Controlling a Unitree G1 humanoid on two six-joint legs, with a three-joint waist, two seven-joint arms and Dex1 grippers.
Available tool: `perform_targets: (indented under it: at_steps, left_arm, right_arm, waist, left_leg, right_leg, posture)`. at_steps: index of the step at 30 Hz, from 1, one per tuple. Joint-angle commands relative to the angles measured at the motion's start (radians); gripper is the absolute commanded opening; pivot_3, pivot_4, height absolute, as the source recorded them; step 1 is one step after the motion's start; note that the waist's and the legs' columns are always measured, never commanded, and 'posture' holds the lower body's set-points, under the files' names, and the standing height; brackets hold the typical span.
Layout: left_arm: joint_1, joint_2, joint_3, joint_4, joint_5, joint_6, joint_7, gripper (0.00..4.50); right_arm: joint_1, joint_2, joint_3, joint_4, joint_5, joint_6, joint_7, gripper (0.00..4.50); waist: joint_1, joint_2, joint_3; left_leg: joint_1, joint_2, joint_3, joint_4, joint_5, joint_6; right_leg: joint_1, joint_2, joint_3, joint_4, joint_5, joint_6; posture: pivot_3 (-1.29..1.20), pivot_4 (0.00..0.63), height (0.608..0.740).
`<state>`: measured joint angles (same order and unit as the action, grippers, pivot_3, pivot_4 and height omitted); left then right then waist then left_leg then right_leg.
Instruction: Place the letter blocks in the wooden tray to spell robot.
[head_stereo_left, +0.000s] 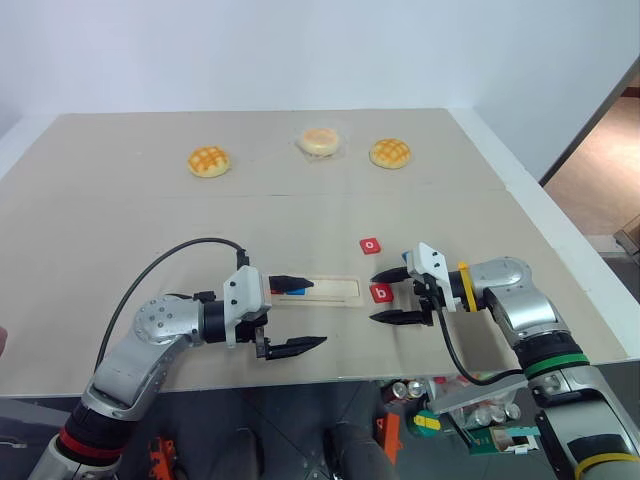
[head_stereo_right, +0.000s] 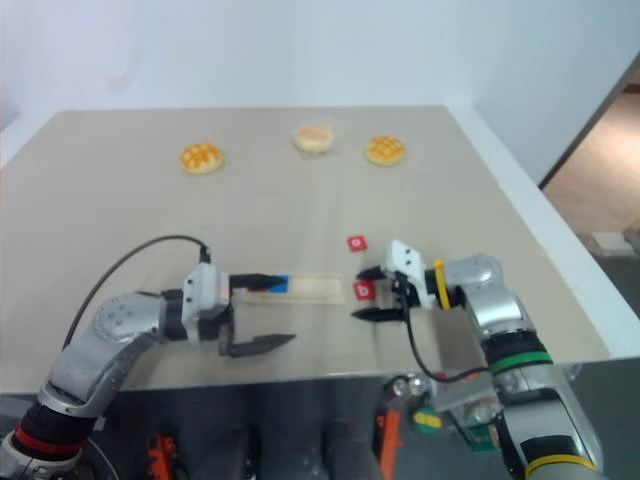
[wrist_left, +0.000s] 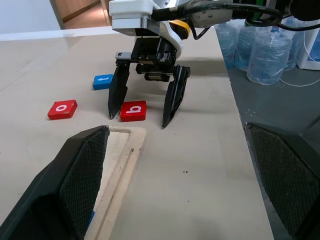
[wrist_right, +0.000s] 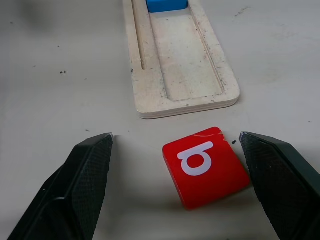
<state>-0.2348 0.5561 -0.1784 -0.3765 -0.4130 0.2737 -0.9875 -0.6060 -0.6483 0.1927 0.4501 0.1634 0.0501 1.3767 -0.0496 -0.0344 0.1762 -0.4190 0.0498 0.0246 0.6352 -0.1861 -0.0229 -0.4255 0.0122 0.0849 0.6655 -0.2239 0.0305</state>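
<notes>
Nearest, the left gripper hovers with jaws wide apart at the left end of the wooden tray, where one red and one blue block lie. The right gripper, jaws spread, straddles one red b block just past the tray's right end. One red o block and one blue block lie near. Farthest, three buns sit apart.

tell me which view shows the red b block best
The right wrist view: the red b block lies large between the open right gripper fingers, letter clear, just off the wooden tray end. The left wrist view shows it smaller between those fingers; the eye views show a tiny red square.
</notes>
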Motion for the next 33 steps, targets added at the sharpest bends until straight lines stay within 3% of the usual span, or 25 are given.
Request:
perform_targets:
  at_steps: [1, 14, 19, 29, 33]
  left_arm:
    - [-0.016, 0.007, 0.019, -0.029, -0.014, 0.001, -0.003, 4.5]
    - [-0.022, 0.008, 0.019, -0.009, -0.012, -0.004, -0.012, 4.5]
    - [-0.027, 0.007, 0.021, -0.002, -0.03, 0.008, -0.023, 4.5]
    - [-0.027, 0.01, 0.019, 0.005, -0.024, 0.004, -0.026, 4.5]
    - [-0.026, 0.007, 0.023, 0.008, -0.019, 0.001, -0.016, 4.5]
  right_arm:
    - [0.021, -0.027, -0.018, -0.053, 0.015, 0.037, 0.019, 4.2]
    - [0.124, -0.058, -0.05, -0.182, 0.058, 0.125, -0.029, 4.2]
    - [0.156, -0.051, -0.064, -0.229, 0.062, 0.156, -0.069, 2.5]
    - [0.176, -0.058, -0.068, -0.262, 0.084, 0.198, -0.086, 2.5]
    - [0.184, -0.06, -0.081, -0.276, 0.097, 0.214, -0.095, 1.67]
  waist:
    - [0.0, 0.0, 0.0]
    - [0.002, 0.0, 0.0]
    - [0.002, 0.0, 0.0]
    - [0.002, 0.0, 0.0]
    - [0.002, 0.0, 0.0]
  left_leg:
    - [0.0, 0.0, 0.0, 0.0, 0.0, 0.0]
    - [0.0, 0.0, 0.0, 0.001, 0.0, 0.0]
    - [0.0, 0.0, 0.0, 0.001, 0.0, 0.0]
    - [0.001, 0.0, 0.0, 0.001, 0.0, 0.0]
    - [0.001, 0.0, 0.0, 0.001, 0.0, 0.0]
  right_leg:
    - [0.0, 0.0, 0.0, 0.0, 0.0, 0.0]
    - [0.001, 0.0, 0.0, 0.0, 0.0, 0.0]
    - [0.001, 0.0, 0.0, 0.0, 0.0, 0.0]
    - [0.001, 0.0, 0.0, 0.0, 0.0, -0.001]
    - [0.001, 0.0, 0.0, 0.0, -0.001, -0.001]
  posture:
    - [0.0, 0.15, 0.739]
    - [0.0, 0.15, 0.739]
    - [0.0, 0.15, 0.739]
    - [0.0, 0.15, 0.739]
    - [0.0, 0.15, 0.739]
